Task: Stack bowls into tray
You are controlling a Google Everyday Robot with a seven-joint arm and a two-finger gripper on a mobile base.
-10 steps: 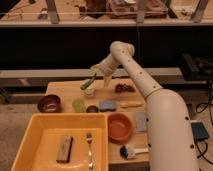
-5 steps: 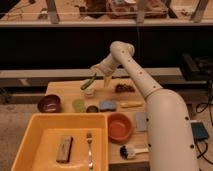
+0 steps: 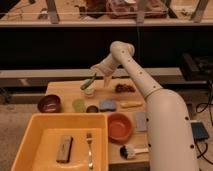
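Note:
The dark maroon bowl (image 3: 49, 103) sits on the wooden table at the left, just behind the yellow tray's (image 3: 31, 131) far left corner. The orange-red bowl (image 3: 120, 126) sits on the table against the tray's right wall. Both bowls are outside the tray. The tray holds a brown block (image 3: 65, 148) and a fork (image 3: 89, 150). My gripper (image 3: 96, 70) hangs at the back of the table, above a white cup with a green item (image 3: 89, 85), far from both bowls.
A small green cup (image 3: 78, 104), a small dark dish (image 3: 92, 108), a blue sponge (image 3: 107, 105), a yellow item (image 3: 131, 104) and a dark cluster (image 3: 125, 88) lie mid-table. A grey-blue pad (image 3: 141, 120) and a brush (image 3: 131, 151) lie at the right.

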